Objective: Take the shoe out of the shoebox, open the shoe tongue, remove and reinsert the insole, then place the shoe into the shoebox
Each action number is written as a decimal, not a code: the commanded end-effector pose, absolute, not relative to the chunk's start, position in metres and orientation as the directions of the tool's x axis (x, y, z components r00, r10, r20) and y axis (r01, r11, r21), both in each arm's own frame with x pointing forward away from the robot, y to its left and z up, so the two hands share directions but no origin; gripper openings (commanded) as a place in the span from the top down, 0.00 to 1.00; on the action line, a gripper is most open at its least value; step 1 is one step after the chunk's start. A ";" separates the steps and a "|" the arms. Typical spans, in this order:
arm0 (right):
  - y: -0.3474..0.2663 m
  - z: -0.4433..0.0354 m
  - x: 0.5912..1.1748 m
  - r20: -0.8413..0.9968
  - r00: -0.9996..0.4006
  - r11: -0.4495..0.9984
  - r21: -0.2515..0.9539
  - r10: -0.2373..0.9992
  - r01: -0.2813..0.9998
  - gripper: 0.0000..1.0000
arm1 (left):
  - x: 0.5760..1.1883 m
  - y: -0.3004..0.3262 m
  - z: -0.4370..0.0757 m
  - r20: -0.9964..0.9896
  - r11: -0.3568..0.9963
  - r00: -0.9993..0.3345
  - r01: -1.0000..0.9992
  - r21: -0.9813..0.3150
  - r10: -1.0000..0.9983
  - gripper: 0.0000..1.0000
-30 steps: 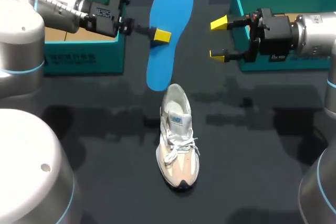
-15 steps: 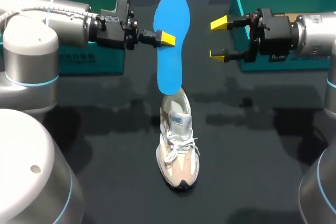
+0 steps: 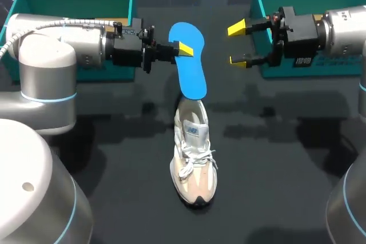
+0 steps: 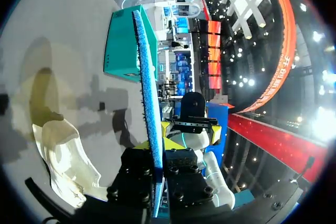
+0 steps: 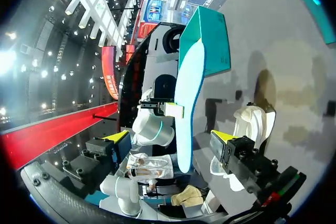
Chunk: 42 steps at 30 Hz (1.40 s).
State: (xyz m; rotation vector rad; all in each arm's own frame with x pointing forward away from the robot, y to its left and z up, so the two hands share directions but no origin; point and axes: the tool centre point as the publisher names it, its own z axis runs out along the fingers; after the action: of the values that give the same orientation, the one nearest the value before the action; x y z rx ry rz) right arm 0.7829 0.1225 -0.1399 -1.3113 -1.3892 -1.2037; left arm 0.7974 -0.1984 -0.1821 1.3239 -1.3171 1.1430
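Our left arm (image 3: pixel 63 50) comes in from the left and lies roughly level over the table, wrist aimed toward the middle. The left gripper (image 3: pixel 182 50) is clamped on the blue insole (image 3: pixel 191 75), a finger on each face. You can see the pinch up close in the left wrist view (image 4: pixel 156 148). Our right arm (image 3: pixel 343 24) comes in level from the right, facing the other one. The right gripper (image 3: pixel 240 44) is spread wide, one yellow tip above the other, holding nothing, well apart from the left gripper.
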 end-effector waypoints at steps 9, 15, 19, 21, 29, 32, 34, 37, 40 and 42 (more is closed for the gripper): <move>0.116 -0.096 0.778 0.852 -0.043 0.036 0.029 0.521 0.999 0.00 | 0.800 -0.206 -0.189 0.992 -0.037 -0.023 -0.999 -0.028 -0.124 1.00; 0.122 -0.078 0.780 0.725 0.004 0.061 -0.063 0.689 0.996 0.00 | 0.800 -0.206 -0.189 0.992 -0.037 -0.023 -0.999 -0.028 -0.124 1.00; 0.131 -0.063 0.779 0.627 0.031 0.064 -0.129 0.778 0.990 0.00 | 0.800 -0.206 -0.189 0.992 -0.037 -0.023 -0.999 -0.028 -0.124 1.00; 0.134 -0.058 0.778 0.578 0.032 0.066 -0.147 0.816 0.987 0.00 | 0.800 -0.206 -0.189 0.992 -0.037 -0.023 -0.999 -0.028 -0.124 1.00; 0.153 -0.039 0.776 0.373 -0.003 0.066 -0.158 0.928 0.985 0.00 | 0.800 -0.206 -0.189 0.992 -0.037 -0.023 -0.999 -0.028 -0.124 1.00; 0.163 -0.036 0.773 0.312 -0.017 0.068 -0.155 0.950 0.986 0.00 | 0.800 -0.206 -0.189 0.992 -0.037 -0.023 -0.999 -0.028 -0.124 1.00; 0.169 -0.036 0.772 0.283 -0.028 0.073 -0.150 0.959 0.986 0.00 | 0.800 -0.206 -0.189 0.992 -0.037 -0.023 -0.999 -0.028 -0.124 1.00; 0.179 -0.037 0.767 0.241 -0.041 0.078 -0.144 0.970 0.986 0.00 | 0.800 -0.206 -0.189 0.992 -0.037 -0.023 -0.999 -0.028 -0.124 1.00; 0.189 -0.038 0.761 0.199 -0.050 0.079 -0.139 0.979 0.987 0.00 | 0.800 -0.206 -0.189 0.992 -0.037 -0.023 -0.999 -0.028 -0.124 1.00; 0.194 -0.038 0.758 0.175 -0.054 0.078 -0.135 0.983 0.988 0.00 | 0.800 -0.206 -0.189 0.992 -0.037 -0.023 -0.999 -0.028 -0.124 1.00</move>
State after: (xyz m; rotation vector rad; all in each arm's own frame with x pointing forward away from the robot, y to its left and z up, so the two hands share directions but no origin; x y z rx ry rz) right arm 0.7599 0.1846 -0.0386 -1.8528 -1.9422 -0.3032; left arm 0.8004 -0.2048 -0.1891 1.3160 -1.3009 1.1951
